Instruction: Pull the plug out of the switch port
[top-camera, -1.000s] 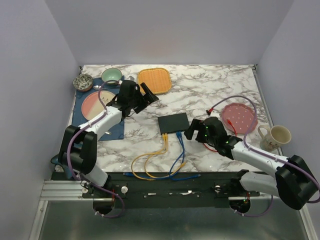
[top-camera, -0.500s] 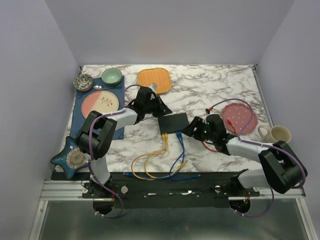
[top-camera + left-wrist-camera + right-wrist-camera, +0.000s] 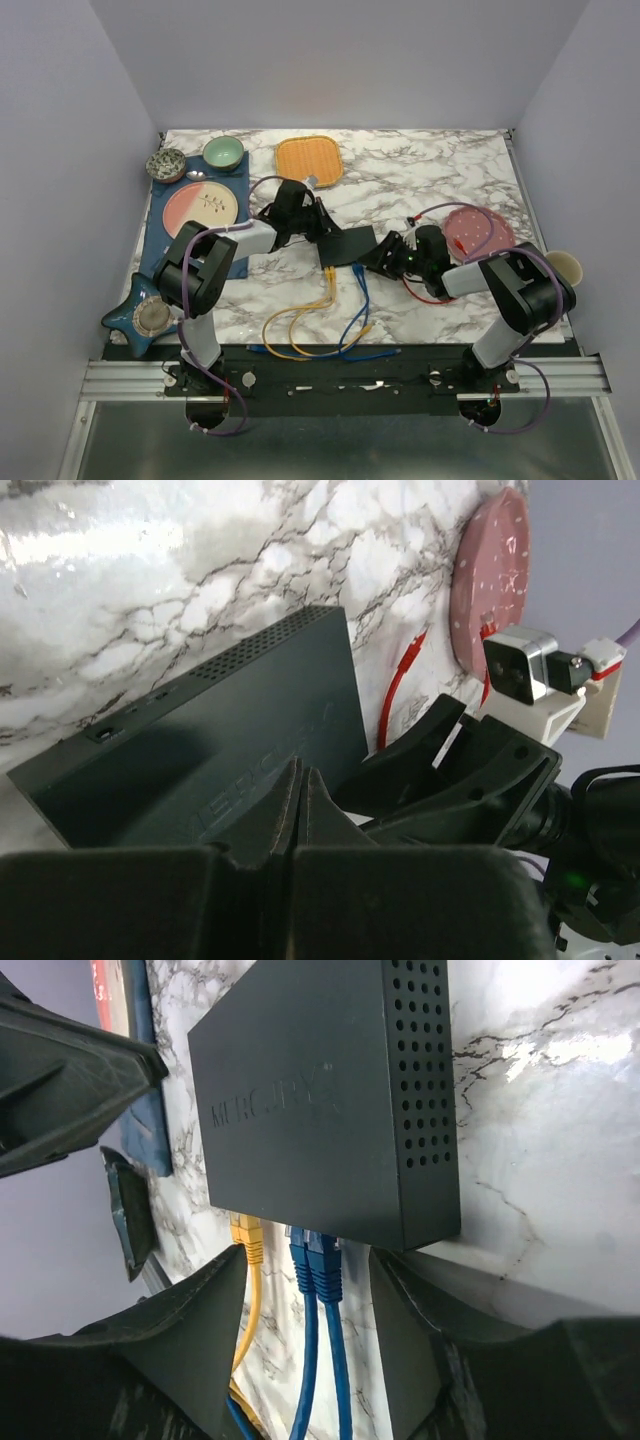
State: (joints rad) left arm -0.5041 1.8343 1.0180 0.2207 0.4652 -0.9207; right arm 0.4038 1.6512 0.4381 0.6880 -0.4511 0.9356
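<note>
- Camera overhead: the switch (image 3: 347, 244) lies flat near the middle of the marble table (image 3: 430, 180). Yellow cables (image 3: 328, 292) and blue cables (image 3: 358, 296) run from its near edge.
- The left gripper (image 3: 318, 224) is at the switch's far left corner, and the right gripper (image 3: 383, 258) is at its near right corner.
- Left wrist: the left fingers are pressed together with nothing between them, tips over the switch's top. A pink plate (image 3: 490, 580) and a red cable (image 3: 395, 695) lie beyond.
- Right wrist: the right fingers (image 3: 190, 1330) are spread apart on either side of two blue plugs (image 3: 315, 1260) seated in the switch. A yellow plug (image 3: 247, 1232) sits just left of them.
</note>
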